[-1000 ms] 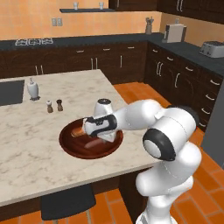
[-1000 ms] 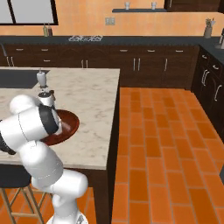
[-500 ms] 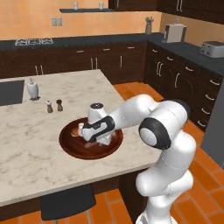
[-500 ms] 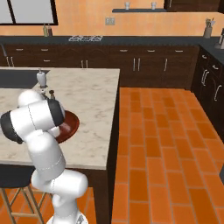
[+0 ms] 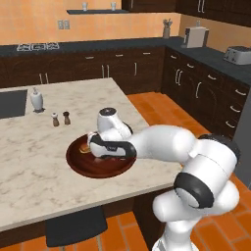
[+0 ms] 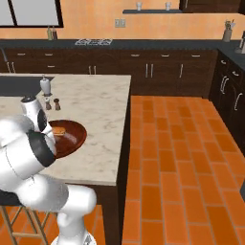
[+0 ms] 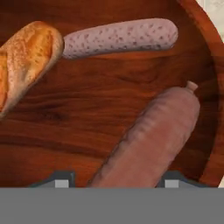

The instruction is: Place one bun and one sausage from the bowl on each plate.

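Note:
The dark reddish-brown bowl (image 5: pixel 78 166) (image 6: pixel 76 136) (image 7: pixel 87 100) sits on the marble island near its front edge. In it lie a golden bun (image 7: pixel 26 57) (image 6: pixel 58 130), a pale speckled sausage (image 7: pixel 118 37) and a thicker brown sausage (image 7: pixel 153 135). My gripper (image 7: pixel 117 180) (image 5: pixel 97 148) is down inside the bowl, and the brown sausage runs diagonally between its two fingertips (image 7: pixel 173 180), which are still open on either side of it. The bun and the pale sausage lie apart from the fingers, farther up the hand view. The plates are out of view.
Two small shakers (image 5: pixel 55 119) (image 5: pixel 66 117) and a white bottle (image 5: pixel 36 99) stand behind the bowl on the island. A dark sink (image 5: pixel 10 103) is at the far left. A stool (image 5: pixel 73 228) stands under the island's front edge. Orange brick floor lies to the right.
The hand has dropped lower into the bowl and shifted toward its left side. The jaws are still wide open on either side of the brown sausage.

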### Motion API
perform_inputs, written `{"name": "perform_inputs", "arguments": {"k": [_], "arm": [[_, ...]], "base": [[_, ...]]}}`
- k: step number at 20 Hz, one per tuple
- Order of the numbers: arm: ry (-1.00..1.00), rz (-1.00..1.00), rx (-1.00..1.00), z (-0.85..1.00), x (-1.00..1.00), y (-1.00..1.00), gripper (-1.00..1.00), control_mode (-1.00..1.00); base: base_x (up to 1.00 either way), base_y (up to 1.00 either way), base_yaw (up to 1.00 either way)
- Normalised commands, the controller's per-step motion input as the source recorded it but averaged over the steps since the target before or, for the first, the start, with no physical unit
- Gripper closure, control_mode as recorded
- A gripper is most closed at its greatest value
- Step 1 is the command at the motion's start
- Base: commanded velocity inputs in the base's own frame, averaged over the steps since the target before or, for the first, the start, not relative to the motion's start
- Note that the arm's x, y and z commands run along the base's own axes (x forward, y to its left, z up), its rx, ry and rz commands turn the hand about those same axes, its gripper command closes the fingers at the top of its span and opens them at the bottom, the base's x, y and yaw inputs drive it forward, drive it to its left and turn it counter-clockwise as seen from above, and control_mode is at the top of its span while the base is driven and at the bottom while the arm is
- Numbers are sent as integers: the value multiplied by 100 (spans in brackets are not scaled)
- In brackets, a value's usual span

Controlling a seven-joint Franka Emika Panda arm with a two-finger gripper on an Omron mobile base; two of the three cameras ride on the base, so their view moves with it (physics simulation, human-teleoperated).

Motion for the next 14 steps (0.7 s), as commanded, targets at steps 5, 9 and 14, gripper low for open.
{"name": "perform_inputs", "arguments": {"k": [5,9,14], "arm": [[-16,-1,9,60,-60,-39,100,100],[0,0,0,0,0,0,100,100],[0,0,0,0,0,0,100,100]], "base": [[-40,-25,0],[-100,7,4],[-69,100,3]]}}
